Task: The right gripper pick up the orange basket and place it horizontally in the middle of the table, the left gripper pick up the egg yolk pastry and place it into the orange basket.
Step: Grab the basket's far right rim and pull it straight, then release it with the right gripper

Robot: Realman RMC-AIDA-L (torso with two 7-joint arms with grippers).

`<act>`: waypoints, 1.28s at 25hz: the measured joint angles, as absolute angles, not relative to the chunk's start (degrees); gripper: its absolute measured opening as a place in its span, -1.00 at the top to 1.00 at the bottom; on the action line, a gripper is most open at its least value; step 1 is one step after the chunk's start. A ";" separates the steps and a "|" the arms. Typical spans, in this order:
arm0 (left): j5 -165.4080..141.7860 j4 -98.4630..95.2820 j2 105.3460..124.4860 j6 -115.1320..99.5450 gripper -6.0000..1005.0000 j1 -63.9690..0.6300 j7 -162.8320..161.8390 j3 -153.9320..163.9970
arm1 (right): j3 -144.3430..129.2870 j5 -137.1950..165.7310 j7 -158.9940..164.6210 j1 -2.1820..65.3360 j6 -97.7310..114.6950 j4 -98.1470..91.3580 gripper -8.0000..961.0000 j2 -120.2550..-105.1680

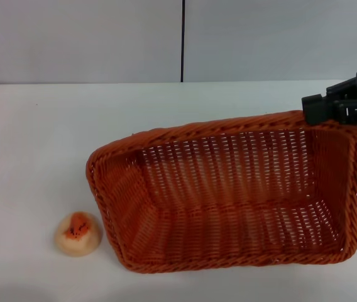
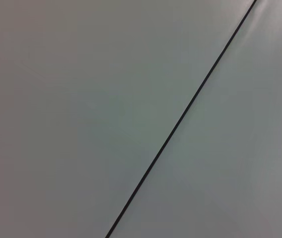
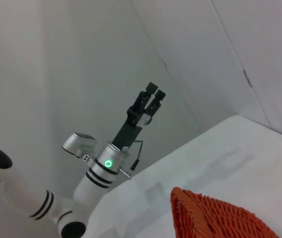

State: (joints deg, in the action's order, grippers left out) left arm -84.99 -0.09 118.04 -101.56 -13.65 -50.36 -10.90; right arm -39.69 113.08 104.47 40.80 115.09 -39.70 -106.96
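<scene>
Table: white tabletop (image 1: 34,138) is stretching back to a grey panelled wall (image 1: 78,38) with one dark vertical seam.
Orange basket: orange basket (image 1: 229,195) is up above the table, its far right corner reaching the right gripper.
Right gripper: right gripper (image 1: 313,112) is meeting the basket's far right rim; whether it is clamping cannot be told.
Egg yolk pastry: egg yolk pastry (image 1: 77,233) is lying on the table just left of the basket, apart from it.
Left gripper: left gripper (image 3: 152,92) is pointing upward off beyond the table's edge, fingers standing wide apart, holding nothing.

Grey wall (image 1: 78,38) (one dark seam).
</scene>
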 joint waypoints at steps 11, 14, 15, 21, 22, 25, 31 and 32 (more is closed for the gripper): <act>-84.92 -0.44 118.13 -100.37 -0.66 -14.51 -50.36 -11.41 | -38.72 113.08 106.35 39.83 114.78 -35.81 0.75 -107.56; -84.89 -0.44 118.13 -99.87 -0.66 -14.64 -50.36 -11.43 | -38.25 113.09 106.64 39.50 114.42 -35.16 0.75 -107.29; -84.89 -0.44 118.13 -99.74 -0.66 -14.68 -50.36 -11.43 | -37.88 113.12 106.84 39.46 114.25 -34.65 0.75 -107.08; -84.93 -0.44 118.13 -99.28 -0.65 -14.71 -50.36 -11.43 | -36.85 113.52 107.72 38.36 111.12 -33.87 0.81 -106.55; -84.94 -0.44 118.13 -99.23 -0.65 -14.71 -50.36 -11.43 | -37.01 113.66 107.78 38.25 110.18 -33.83 0.81 -106.52; -84.94 -0.44 118.13 -99.17 -0.65 -14.71 -50.36 -11.43 | -37.70 114.27 107.83 38.14 107.79 -33.60 0.81 -106.62; -84.98 -0.43 118.20 -98.90 -0.65 -14.97 -50.36 -11.43 | -38.13 117.32 107.19 39.35 102.22 -33.25 0.82 -108.20; -85.02 -0.38 118.21 -98.66 -0.65 -15.08 -50.36 -11.43 | -38.13 117.32 107.19 39.35 102.22 -33.25 0.83 -108.20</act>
State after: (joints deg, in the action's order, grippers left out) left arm -85.02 -0.38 118.21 -98.66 -15.08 -50.36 -11.43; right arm -38.13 117.32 107.19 39.35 102.22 -33.25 -108.20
